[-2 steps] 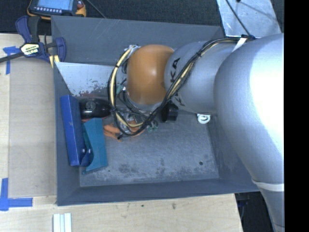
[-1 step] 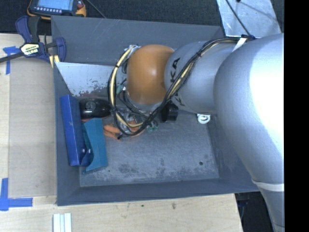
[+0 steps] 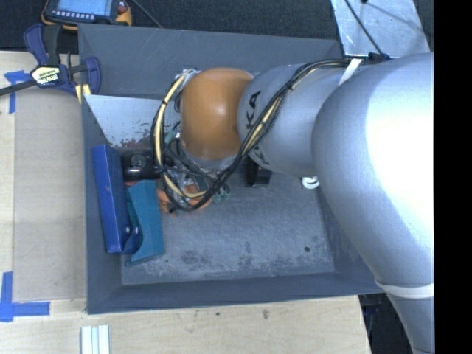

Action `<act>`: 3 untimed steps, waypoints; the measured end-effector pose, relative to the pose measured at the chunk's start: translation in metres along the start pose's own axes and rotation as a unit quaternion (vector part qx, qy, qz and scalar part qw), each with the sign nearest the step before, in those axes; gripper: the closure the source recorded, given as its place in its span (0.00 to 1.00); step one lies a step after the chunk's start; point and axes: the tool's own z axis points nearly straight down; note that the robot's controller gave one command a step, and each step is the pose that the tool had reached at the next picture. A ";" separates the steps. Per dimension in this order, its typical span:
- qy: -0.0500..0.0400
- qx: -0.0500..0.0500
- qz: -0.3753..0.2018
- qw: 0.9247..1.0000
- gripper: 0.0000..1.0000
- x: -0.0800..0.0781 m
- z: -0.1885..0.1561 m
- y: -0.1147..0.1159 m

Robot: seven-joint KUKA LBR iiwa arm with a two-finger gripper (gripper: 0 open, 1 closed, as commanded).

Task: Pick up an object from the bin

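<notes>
You cannot tell whether the gripper (image 3: 175, 186) is released or clenched; the wrist covers it. It sits low near the left wall of the bin (image 3: 258, 245), at the top right corner of a teal pad (image 3: 147, 223). A black item (image 3: 135, 165) lies just left of it. A blue bar (image 3: 107, 201) lies along the left wall, against the pad.
</notes>
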 end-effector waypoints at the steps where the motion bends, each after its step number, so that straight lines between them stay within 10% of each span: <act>1: -0.001 0.000 -0.002 1.000 1.00 0.014 0.000 0.010; 3: -0.001 -0.001 -0.013 1.000 1.00 0.011 -0.079 -0.003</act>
